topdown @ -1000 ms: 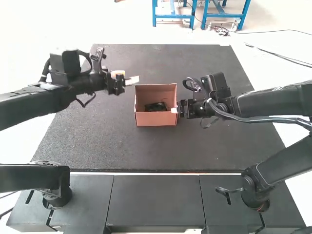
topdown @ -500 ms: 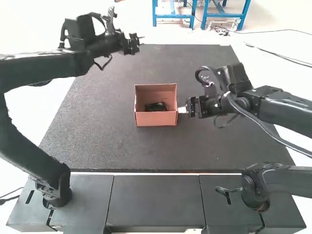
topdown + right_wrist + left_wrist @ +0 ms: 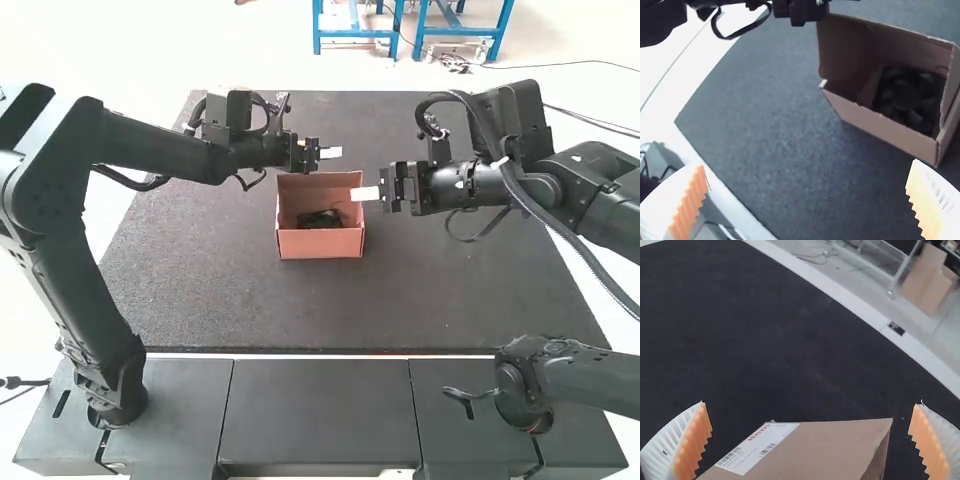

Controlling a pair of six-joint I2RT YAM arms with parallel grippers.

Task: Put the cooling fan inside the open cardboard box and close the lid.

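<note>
— Black mat free all round the cardboard box?
— Yes. It sits mid-mat, well apart from every mat edge, with its lid standing up along the far rim.
— And the cooling fan?
— Inside, down on the box floor (dark, hard to make out).
— Pincers?
— The left gripper hangs just beyond the far rim, fingers spread wide. The right gripper is just beside the right-hand rim, also spread, holding nothing.
</note>
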